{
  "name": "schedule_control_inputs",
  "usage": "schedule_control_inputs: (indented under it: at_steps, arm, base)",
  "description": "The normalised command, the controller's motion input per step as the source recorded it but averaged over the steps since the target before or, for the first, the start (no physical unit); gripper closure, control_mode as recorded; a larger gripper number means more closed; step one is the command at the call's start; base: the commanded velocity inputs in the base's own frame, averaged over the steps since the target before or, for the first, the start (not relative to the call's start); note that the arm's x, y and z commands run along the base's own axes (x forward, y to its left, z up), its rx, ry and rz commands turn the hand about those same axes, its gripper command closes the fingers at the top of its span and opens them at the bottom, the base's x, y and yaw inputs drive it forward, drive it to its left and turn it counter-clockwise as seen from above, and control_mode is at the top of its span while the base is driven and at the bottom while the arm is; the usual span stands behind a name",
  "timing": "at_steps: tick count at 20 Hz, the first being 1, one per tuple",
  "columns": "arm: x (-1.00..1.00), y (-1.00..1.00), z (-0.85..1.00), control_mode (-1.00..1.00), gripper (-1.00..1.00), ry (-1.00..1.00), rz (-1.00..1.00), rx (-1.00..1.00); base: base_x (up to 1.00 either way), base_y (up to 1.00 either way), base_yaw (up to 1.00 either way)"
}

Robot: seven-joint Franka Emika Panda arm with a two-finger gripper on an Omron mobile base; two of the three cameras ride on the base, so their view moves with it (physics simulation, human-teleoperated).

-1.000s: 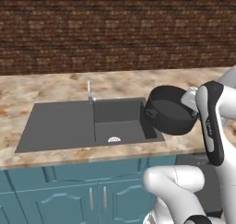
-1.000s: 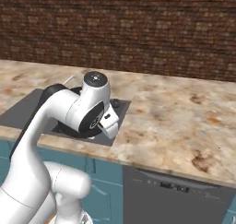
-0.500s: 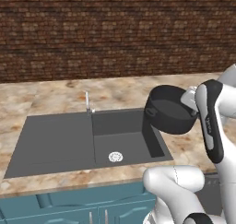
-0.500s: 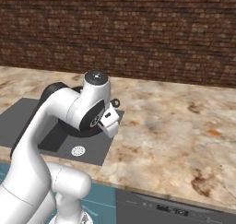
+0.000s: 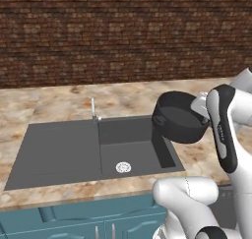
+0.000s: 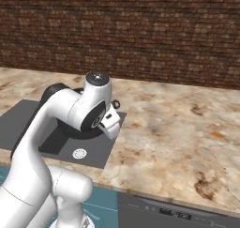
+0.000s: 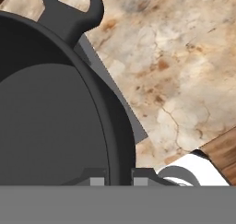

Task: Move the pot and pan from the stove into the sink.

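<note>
The hand [image 7: 120,177] is pinched tight on the rim of the pot [image 5: 179,117], holding it tipped over the sink [image 5: 59,149].

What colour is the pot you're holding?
Dark grey-black all over, the pot shows best in the left base view, above the sink.

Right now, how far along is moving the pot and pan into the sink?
Nothing looks delivered yet: the sink basin holds only its drain. In hand: the pot, tilted, is gripped at its rim by the hand and sits in the air over the basin's right edge. Left: lowering and releasing the pot, then bringing the pan, which these views don't let me locate.
</note>
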Motion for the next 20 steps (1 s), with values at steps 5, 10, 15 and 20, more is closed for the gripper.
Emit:
schedule_control_inputs:
  at_steps: [5,10,15,20]
  arm:
    - [0.36,0.19,-0.07,-1.0,1.0,0.06,0.08,0.0]
    - [0.47,0.16,-0.1,-1.0,1.0,0.07,0.05,0.02]
    - [0.43,0.16,-0.18,-1.0,1.0,0.05,0.04,0.01]
    - [0.38,0.19,-0.28,-1.0,1.0,0.0,0.0,0.0]
  base:
    - [0.0,0.0,0.0]
    - [0.0,0.0,0.0]
    - [0.0,0.0,0.0]
    - [0.0,0.0,0.0]
